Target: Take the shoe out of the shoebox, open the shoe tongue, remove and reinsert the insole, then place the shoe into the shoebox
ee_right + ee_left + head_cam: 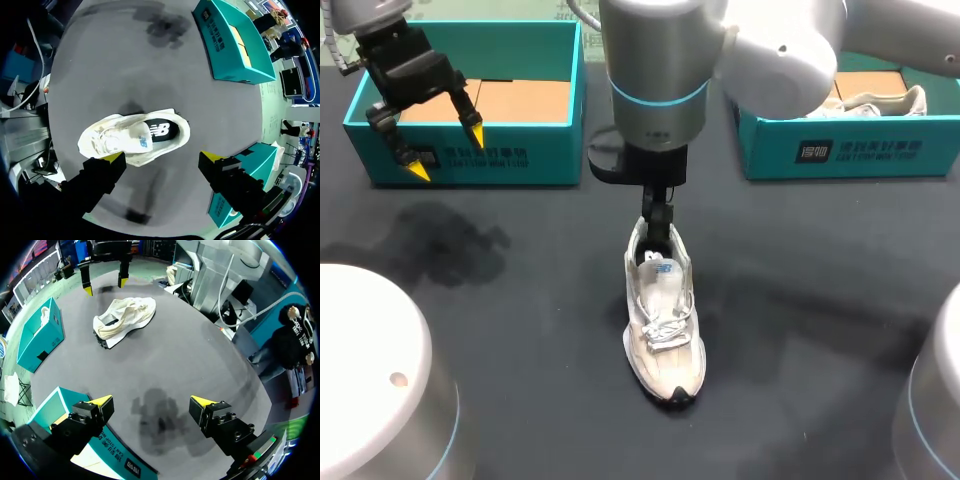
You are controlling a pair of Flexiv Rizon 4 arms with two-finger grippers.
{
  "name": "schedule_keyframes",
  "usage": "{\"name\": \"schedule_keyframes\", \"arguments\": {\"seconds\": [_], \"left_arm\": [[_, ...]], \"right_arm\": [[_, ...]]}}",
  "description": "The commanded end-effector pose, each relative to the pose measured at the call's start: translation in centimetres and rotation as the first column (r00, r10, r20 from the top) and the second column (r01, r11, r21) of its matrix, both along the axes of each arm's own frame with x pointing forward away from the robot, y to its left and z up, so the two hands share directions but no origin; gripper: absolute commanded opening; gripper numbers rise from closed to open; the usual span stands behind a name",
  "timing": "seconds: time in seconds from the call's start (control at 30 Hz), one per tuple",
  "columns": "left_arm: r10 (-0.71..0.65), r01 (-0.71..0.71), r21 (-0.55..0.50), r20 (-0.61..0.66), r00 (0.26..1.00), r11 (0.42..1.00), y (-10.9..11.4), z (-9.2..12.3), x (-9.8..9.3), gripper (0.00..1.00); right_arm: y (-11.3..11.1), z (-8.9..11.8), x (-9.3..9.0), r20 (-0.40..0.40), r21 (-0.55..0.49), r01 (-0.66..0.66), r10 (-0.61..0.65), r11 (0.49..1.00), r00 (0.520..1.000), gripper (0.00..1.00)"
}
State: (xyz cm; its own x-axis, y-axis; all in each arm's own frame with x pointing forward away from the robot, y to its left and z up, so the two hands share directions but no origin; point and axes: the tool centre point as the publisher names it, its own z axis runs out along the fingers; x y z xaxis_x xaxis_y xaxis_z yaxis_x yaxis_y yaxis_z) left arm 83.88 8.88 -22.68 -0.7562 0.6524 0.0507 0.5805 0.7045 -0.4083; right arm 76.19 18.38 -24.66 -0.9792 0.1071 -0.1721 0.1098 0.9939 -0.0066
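Shoe [663,320] on table [520,330], second shoe [880,100] in right shoebox [850,150]; left claw [151,401], right claw [163,157] spread.

The right arm [655,70] is a stout, smooth cylinder of silver-grey, with a light-blue band round it and a black bracket beneath. The left pincer [447,152] is black and blocky, its two fingers capped with bright yellow wedges. The right pincer [162,157] looks the same. A pale, rounded joint housing [370,350] carries one small round screw hole.
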Motion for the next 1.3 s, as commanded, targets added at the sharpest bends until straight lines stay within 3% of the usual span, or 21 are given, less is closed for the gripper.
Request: {"name": "schedule_keyframes", "arguments": {"seconds": [0.03,0.63,1.3], "left_arm": [[-0.001,0.001,0.002,0.001,1.0,1.0,0.0,0.0,0.0,1.0],[-0.001,0.001,0.002,0.001,1.0,1.0,0.0,0.0,0.0,1.0],[-0.001,0.001,0.002,0.001,1.0,1.0,0.0,0.0,0.0,1.0]], "right_arm": [[0.2,-1.0,2.0,-0.017,0.008,-0.027,0.027,1.0,0.999,1.0],[1.0,-6.6,5.5,-0.054,0.022,-0.087,0.088,0.996,0.995,1.0],[1.1,-11.7,7.4,-0.072,0.009,-0.112,0.112,0.994,0.991,0.99]]}}
